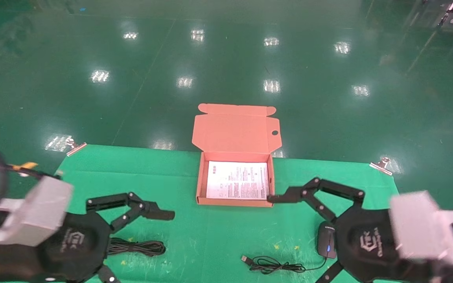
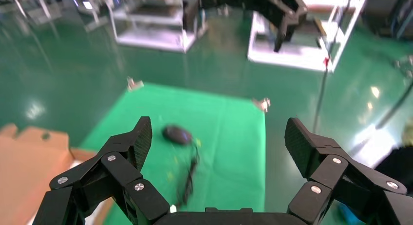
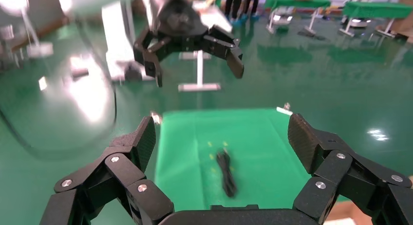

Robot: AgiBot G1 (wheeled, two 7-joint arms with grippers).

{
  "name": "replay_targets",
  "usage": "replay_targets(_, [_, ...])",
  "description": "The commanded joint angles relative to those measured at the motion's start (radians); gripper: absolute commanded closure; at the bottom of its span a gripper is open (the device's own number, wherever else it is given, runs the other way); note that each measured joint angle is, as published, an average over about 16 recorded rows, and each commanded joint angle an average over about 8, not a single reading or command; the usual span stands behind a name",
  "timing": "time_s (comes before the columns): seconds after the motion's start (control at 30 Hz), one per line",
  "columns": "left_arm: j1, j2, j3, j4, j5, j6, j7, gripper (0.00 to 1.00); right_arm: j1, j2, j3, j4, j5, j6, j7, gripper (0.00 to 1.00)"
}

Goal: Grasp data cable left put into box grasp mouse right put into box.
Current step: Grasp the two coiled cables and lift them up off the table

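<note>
Both hands are spread wide, holding nothing. The left hand (image 1: 132, 243) hovers over the cable (image 1: 137, 247), a limp bundle best pinched mid-loop. The right hand (image 1: 301, 239) flanks the mouse (image 1: 326, 244), light and smooth. The box (image 1: 201, 184) lies open, far centre.

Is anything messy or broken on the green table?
Nothing stands out. The box sits open, the data cable lies bundled, the mouse rests with its cord, and the left hand and right hand hover open.

Green cloth (image 1: 195, 236), metal clips (image 1: 380, 165)
</note>
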Motion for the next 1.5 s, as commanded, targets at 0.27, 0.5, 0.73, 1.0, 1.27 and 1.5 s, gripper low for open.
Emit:
replay_targets(0.27, [-0.172,0.038,0.177,0.013,0.216,0.046,-0.055,0.0,0.137,-0.024,-0.097,0.037,-0.27,-0.04,-0.193,0.0])
replay_targets(0.5, [-0.315,0.097,0.383,0.047,0.389,0.052,-0.052,0.0,0.229,-0.065,-0.23,0.04,-0.474,-0.041,-0.321,0.0])
replay_targets(0.73, [-0.435,0.192,0.602,0.104,0.582,0.045,-0.047,0.0,0.277,-0.115,-0.335,0.041,-0.668,-0.004,-0.38,0.0])
replay_targets(1.0, [-0.471,0.28,0.731,0.129,0.815,-0.041,-0.086,0.0,0.254,-0.171,-0.408,0.04,-0.855,0.078,-0.374,0.0])
replay_targets(1.27, [-0.423,0.309,0.763,0.139,0.955,-0.165,-0.16,0.0,0.192,-0.208,-0.436,0.033,-0.98,0.191,-0.324,0.0])
replay_targets(1.5, [-0.381,0.331,0.762,0.209,0.986,-0.246,-0.201,0.0,0.136,-0.25,-0.45,-0.012,-1.033,0.24,-0.202,0.0])
